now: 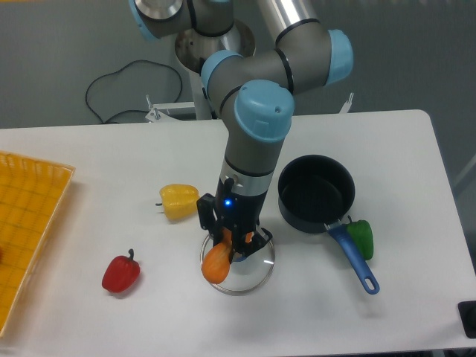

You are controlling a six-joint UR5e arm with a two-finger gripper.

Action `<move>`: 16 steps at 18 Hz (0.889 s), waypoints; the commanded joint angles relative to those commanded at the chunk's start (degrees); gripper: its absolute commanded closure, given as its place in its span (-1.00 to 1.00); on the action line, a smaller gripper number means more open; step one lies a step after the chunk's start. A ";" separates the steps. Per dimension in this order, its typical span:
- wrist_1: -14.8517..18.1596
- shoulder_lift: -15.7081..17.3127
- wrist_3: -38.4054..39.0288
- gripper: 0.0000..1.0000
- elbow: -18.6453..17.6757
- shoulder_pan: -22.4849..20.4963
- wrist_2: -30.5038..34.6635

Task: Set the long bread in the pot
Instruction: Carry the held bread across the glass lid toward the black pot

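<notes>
At the far left edge of the white table [89, 156] lies a yellow mesh tray [26, 223], partly cut off by the frame. Right of it, nearer the front, a red bell pepper [120, 273] rests on its side, well apart from everything else. Further right sits a yellow bell pepper [179, 201], just left of the arm's wrist. Next comes the gripper [229, 245], pointing down over a flat glass lid [256, 262] that lies on the table. Its jaws are clenched on the long bread [217, 263]; only the loaf's rounded orange end shows, sticking out below and toward the camera, above the lid's left part. The rest of the loaf is hidden behind the wrist. The lid's knob is covered by the gripper. Right of the lid stands the pot [316, 192], dark and round, holding nothing, its blue handle [355, 260] running toward the front right. The bread is near the pot but clearly outside it. A green bell pepper [362, 236] lies touching or just beside the handle's right side.
</notes>
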State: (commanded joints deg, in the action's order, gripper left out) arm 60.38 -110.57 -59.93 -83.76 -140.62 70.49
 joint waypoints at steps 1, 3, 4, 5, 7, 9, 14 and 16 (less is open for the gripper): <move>0.00 0.00 -0.79 0.24 0.00 -0.26 0.00; 0.09 -0.09 -2.55 0.24 -0.17 -0.88 -0.09; 0.00 -0.09 -3.60 0.24 -0.87 -0.97 -0.09; 0.00 -0.09 -4.74 0.24 -1.23 -1.49 -0.18; 0.00 0.00 -6.33 0.24 -1.67 -2.02 -0.44; 0.00 0.00 -6.86 0.24 -1.67 -2.46 -1.40; 0.00 -0.09 -7.92 0.24 -1.76 -2.46 -1.41; 0.00 -0.17 -8.79 0.24 -2.02 -2.55 -1.41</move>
State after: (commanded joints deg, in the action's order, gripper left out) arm 60.38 -110.74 -68.73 -85.78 -143.17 69.08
